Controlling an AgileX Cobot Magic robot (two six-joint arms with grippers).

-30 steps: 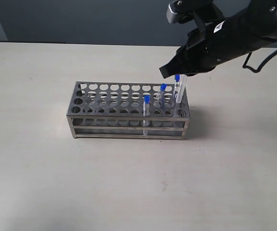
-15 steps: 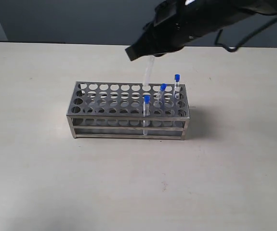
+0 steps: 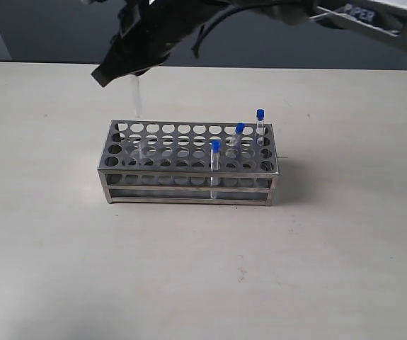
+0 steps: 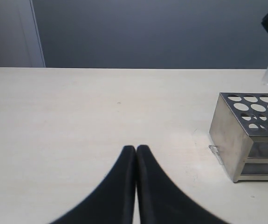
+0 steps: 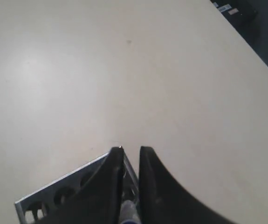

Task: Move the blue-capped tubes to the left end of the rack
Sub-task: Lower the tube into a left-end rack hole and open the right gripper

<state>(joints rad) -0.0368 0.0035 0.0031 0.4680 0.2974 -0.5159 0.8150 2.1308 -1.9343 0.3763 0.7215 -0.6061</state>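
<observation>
The silver rack (image 3: 189, 163) stands mid-table. Three blue-capped tubes stand in its right part: one (image 3: 215, 161) in the front row, one (image 3: 237, 137) leaning, one (image 3: 260, 126) at the far right corner. My right gripper (image 3: 122, 65) has reached across and hangs above the rack's left end, shut on a fourth clear tube (image 3: 136, 97) whose lower end points down just above the back-left holes. In the right wrist view that tube (image 5: 130, 214) shows between the fingers, over the rack's corner (image 5: 68, 189). My left gripper (image 4: 136, 149) is shut and empty, low over the table, left of the rack (image 4: 245, 135).
The pale table (image 3: 189, 269) lies all around the rack. A dark wall runs behind the table's far edge. The right arm's black body (image 3: 189, 21) spans the upper scene above the rack.
My right gripper lifted one tube from the rack's right end and carried it leftward, from above the middle holes to above the left end. Three tubes stay put.
</observation>
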